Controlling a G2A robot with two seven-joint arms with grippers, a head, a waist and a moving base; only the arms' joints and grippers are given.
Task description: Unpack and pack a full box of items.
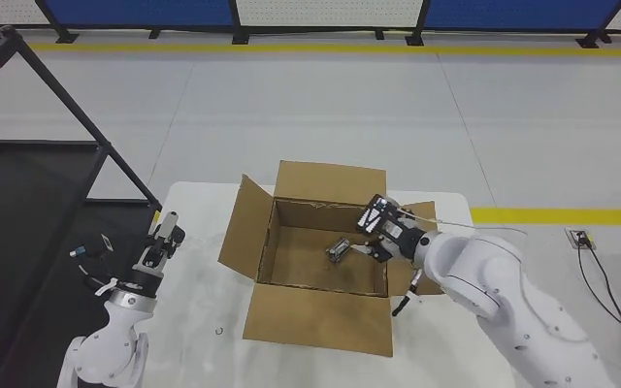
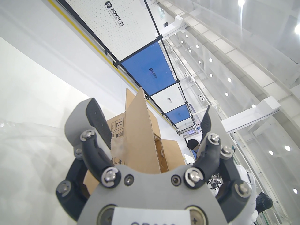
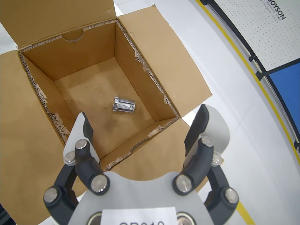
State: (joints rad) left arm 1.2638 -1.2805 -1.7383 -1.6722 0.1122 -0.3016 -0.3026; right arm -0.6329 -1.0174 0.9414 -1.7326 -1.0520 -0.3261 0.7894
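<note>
An open brown cardboard box [image 1: 320,330] [image 3: 131,54] [image 2: 138,127] is seen at the centre of the top view, standing on a white bench [image 1: 194,291] with all four flaps folded outward. One small silver metal cylindrical part [image 1: 340,250] [image 3: 124,105] is seen lying on its side on the box floor, toward the right half of the floor in the top view and apart from every wall.

The right gripper [image 1: 373,233] [image 3: 143,112] is held just right of centre in the top view, above the right rim of the box and angled down into it. Its jaws are spread apart and nothing is held between them; the metal part is seen below and beyond them, untouched.

The left gripper [image 1: 168,226] [image 2: 150,105] is found at the lower left of the top view, over the left part of the bench and well apart from the box. Its jaws are likewise spread apart with nothing between them, and the outside of the box is seen beyond them in the left wrist view.
</note>
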